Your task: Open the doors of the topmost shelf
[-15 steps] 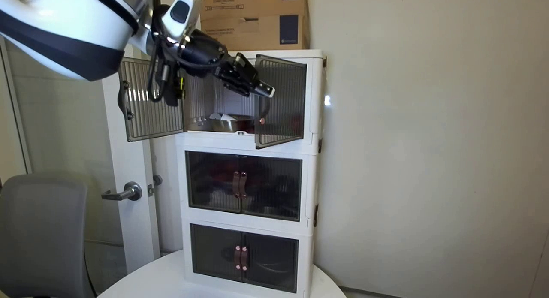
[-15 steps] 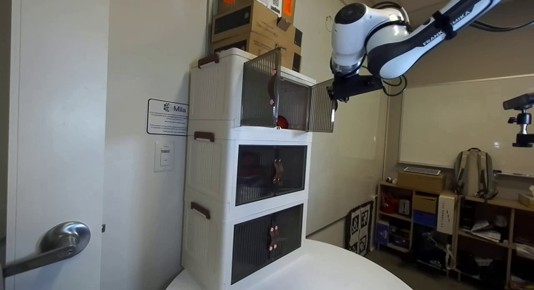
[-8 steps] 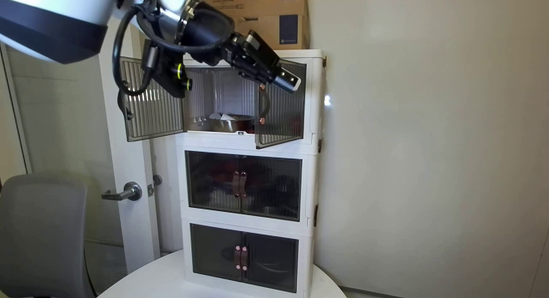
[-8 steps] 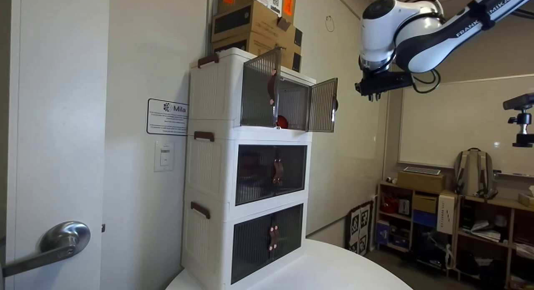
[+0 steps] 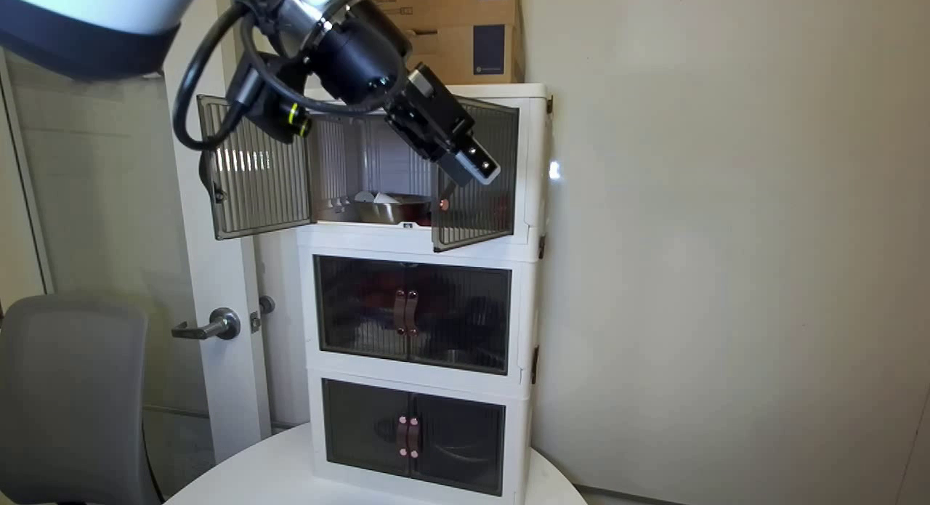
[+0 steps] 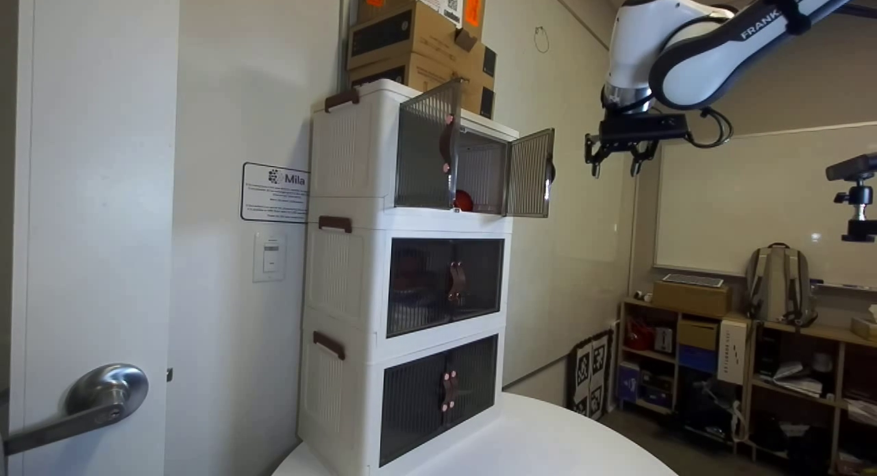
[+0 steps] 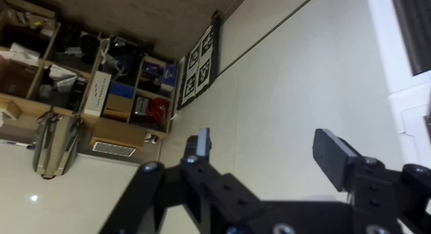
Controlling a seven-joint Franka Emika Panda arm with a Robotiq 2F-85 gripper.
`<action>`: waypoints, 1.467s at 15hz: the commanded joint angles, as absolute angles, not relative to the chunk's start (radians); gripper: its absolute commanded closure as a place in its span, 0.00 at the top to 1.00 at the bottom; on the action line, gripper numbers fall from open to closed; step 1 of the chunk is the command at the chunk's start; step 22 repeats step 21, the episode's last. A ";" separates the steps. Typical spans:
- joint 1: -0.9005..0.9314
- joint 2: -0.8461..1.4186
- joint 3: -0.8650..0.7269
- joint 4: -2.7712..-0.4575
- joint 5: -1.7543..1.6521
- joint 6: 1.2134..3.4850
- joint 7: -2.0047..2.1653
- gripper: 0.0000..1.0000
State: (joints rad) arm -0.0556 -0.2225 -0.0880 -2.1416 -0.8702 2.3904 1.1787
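Presently, my hand (image 6: 616,169) has its two fingers (image 7: 331,160) wide apart, and through the gap between them the wrist view shows a pale wall (image 7: 279,99). The hand is in the air, in front of the topmost shelf (image 6: 353,151), not touching it, and in both exterior views it is about as high as this shelf. The doors (image 5: 254,189) of the shelf are both open and swung outward. One door (image 6: 529,178) is the nearer to my hand, with a visible space between, though in an exterior view my fingers hide a part of its reddish-brown handle (image 5: 445,204). The partner door (image 6: 421,161) is farther from my hand. Beyond the hand, inside the shelf, I see a metal bowl (image 5: 385,213) and also a red round thing (image 6: 464,201), whose kind I cannot tell. Lower than my hand, two pairs of dark doors (image 5: 363,309) are closed, and the white desk (image 6: 548,442) carries the whole cabinet (image 6: 336,270). Higher than my hand, cardboard boxes (image 6: 435,38) stand on the cabinet. To the left of my hand, the wrist view shows a backpack (image 7: 55,144) and a wooden rack (image 7: 23,102) with many small things.
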 commanded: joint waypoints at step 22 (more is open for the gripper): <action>0.118 -0.556 0.038 -2.168 0.218 1.964 0.158 1.00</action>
